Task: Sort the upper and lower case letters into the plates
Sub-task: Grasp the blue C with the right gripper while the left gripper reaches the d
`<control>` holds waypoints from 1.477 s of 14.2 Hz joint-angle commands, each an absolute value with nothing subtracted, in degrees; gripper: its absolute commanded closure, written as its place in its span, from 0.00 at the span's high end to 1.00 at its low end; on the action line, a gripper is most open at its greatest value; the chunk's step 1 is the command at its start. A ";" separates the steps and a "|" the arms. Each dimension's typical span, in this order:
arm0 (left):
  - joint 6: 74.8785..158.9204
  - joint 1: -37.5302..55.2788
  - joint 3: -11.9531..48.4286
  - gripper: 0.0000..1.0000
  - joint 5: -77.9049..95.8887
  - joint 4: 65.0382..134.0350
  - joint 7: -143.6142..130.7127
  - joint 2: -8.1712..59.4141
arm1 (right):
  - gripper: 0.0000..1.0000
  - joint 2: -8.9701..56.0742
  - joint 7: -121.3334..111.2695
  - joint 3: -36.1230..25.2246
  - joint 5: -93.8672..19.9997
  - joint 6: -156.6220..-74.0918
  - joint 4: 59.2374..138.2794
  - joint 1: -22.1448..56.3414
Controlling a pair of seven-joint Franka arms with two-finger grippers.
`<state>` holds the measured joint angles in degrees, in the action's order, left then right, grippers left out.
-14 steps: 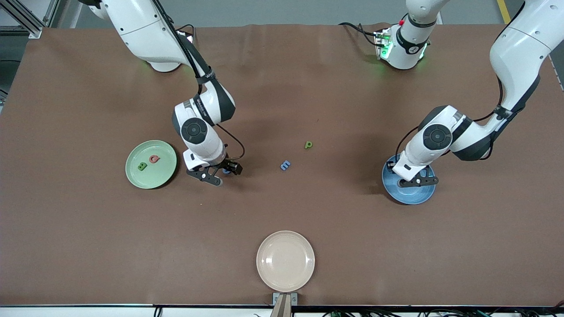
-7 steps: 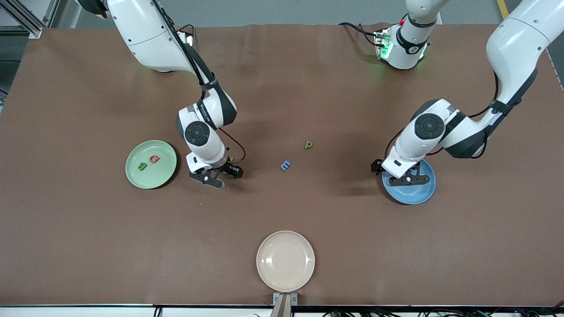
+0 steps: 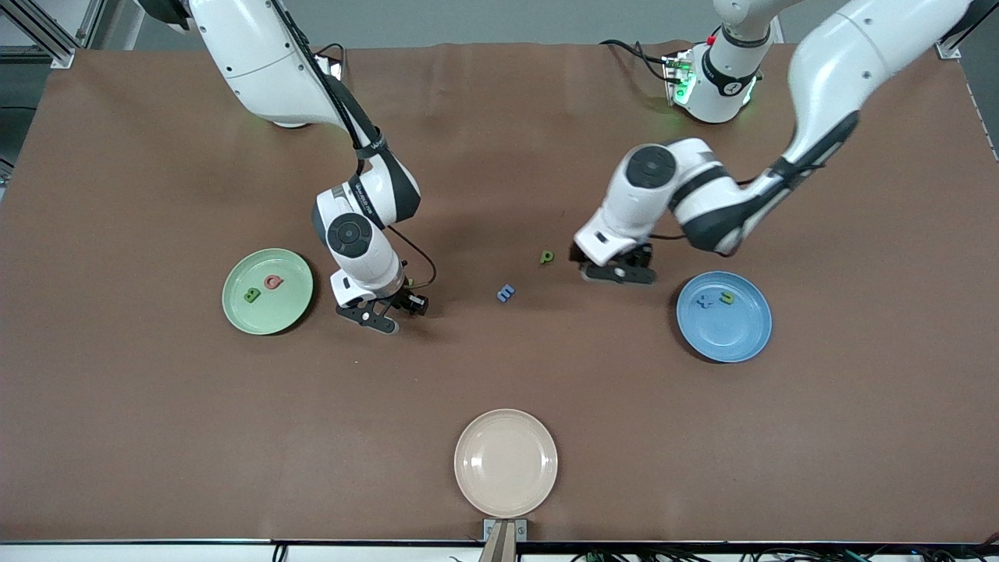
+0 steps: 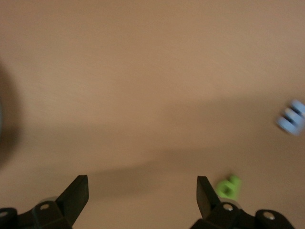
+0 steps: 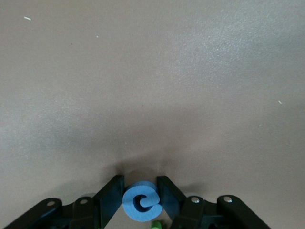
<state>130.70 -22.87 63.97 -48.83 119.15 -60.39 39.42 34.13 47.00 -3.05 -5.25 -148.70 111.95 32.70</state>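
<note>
Front view: the pale green plate (image 3: 268, 291) lies toward the right arm's end of the table and holds a green letter (image 3: 251, 296) and a red letter (image 3: 273, 282). The blue plate (image 3: 724, 316) lies toward the left arm's end and holds a blue letter (image 3: 706, 300) and a yellow-green letter (image 3: 727, 297). Between the plates, a blue letter m (image 3: 506, 293) and a green letter p (image 3: 546, 256) rest on the brown table (image 3: 156, 406) — the p farther from the camera. A cream plate (image 3: 506, 463) sits nearest the camera. The right gripper (image 3: 382, 311) is low at the table just beside the green plate. The left gripper (image 3: 616, 269) is over bare table beside the p.

Left wrist view: the left gripper (image 4: 142, 195) has its fingers (image 4: 77, 188) spread wide apart with nothing between them; the green p (image 4: 228, 186) lies just beside one finger, the blue m (image 4: 291, 117) well apart.

Right wrist view: the right gripper (image 5: 140, 196) — fingers (image 5: 113, 192) drawn in — is clamped on a blue curled letter (image 5: 140, 201) against the table.
</note>
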 commanded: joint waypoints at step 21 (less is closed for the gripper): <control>141.42 -0.53 47.11 0.60 -48.78 115.84 -62.93 43.50 | 0.00 19.86 3.34 -3.43 -5.45 -142.89 129.45 5.62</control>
